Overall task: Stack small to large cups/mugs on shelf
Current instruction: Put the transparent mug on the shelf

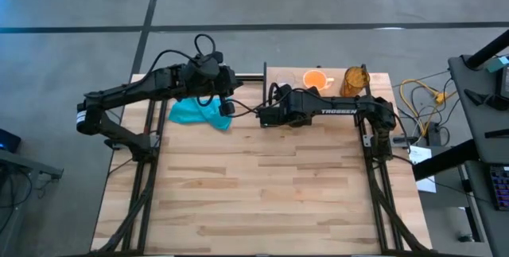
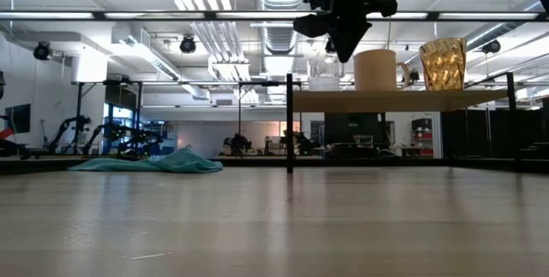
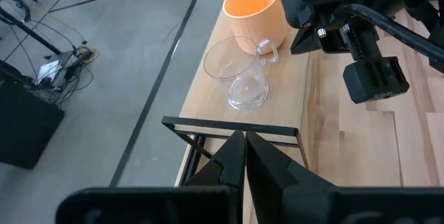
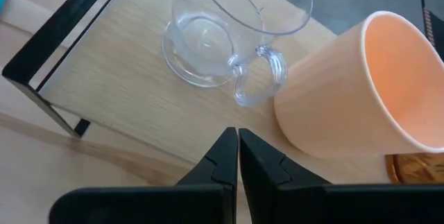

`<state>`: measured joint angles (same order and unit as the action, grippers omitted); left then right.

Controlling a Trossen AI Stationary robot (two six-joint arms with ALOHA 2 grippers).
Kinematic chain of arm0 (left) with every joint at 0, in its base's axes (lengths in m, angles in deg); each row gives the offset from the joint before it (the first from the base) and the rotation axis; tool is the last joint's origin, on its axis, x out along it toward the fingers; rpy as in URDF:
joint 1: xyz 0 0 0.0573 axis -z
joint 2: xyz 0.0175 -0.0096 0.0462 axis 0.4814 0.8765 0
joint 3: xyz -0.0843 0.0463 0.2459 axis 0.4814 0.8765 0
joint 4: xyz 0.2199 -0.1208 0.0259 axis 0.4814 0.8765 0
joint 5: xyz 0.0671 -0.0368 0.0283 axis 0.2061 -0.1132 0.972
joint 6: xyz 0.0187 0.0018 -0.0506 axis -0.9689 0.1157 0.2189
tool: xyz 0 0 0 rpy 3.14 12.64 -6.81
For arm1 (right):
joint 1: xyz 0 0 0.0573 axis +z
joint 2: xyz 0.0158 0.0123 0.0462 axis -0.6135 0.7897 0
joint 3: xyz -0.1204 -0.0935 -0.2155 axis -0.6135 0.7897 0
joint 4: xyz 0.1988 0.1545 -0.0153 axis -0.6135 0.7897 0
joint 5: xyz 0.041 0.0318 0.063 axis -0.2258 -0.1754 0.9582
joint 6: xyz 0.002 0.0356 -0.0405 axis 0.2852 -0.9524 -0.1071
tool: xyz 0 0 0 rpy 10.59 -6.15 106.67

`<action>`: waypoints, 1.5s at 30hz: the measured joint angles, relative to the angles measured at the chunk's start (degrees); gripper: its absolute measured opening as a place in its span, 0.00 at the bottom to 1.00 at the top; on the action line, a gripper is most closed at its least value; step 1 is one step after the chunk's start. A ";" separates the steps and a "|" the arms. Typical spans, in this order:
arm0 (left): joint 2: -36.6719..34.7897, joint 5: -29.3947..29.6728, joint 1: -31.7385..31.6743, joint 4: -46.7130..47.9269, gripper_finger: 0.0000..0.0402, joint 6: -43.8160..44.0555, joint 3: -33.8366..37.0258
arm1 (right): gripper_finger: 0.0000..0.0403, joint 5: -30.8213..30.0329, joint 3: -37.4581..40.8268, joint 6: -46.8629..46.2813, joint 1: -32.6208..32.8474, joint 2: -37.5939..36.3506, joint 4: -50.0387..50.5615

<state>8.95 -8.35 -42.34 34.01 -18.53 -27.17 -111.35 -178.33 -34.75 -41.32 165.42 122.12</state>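
On the raised light-wood shelf (image 1: 374, 91) three vessels stand upright on their bases in a row. The clear glass cup (image 4: 208, 37) is nearest the shelf's left end, the orange mug (image 4: 354, 92) is beside it, and the brown-amber cup (image 2: 443, 63) is on the right. My left gripper (image 3: 244, 151) is shut and hovers just off the shelf's left end, pointing along it at the glass cup (image 3: 239, 78). My right gripper (image 4: 237, 148) is shut. It hovers at the shelf's near side, pointing between the glass cup and the mug.
A teal cloth (image 1: 195, 114) lies crumpled on the plank tabletop (image 1: 254, 193) left of the shelf, under my left arm. The shelf's black metal end rail (image 3: 229, 125) stands just ahead of my left fingers. The near half of the tabletop holds nothing else.
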 joint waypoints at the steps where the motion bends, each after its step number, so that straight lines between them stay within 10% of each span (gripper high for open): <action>1: 0.00 0.00 0.00 0.00 0.00 0.00 0.00 | 0.02 0.00 0.00 0.00 -0.11 0.00 0.06; 45: 0.11 8.31 0.02 -0.68 0.00 -0.13 -0.01 | 0.02 -2.24 0.04 12.69 -6.08 -0.27 1.77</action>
<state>9.06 -0.03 -42.31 33.33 -18.66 -27.18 -113.59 -178.29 -22.05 -47.40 165.15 123.89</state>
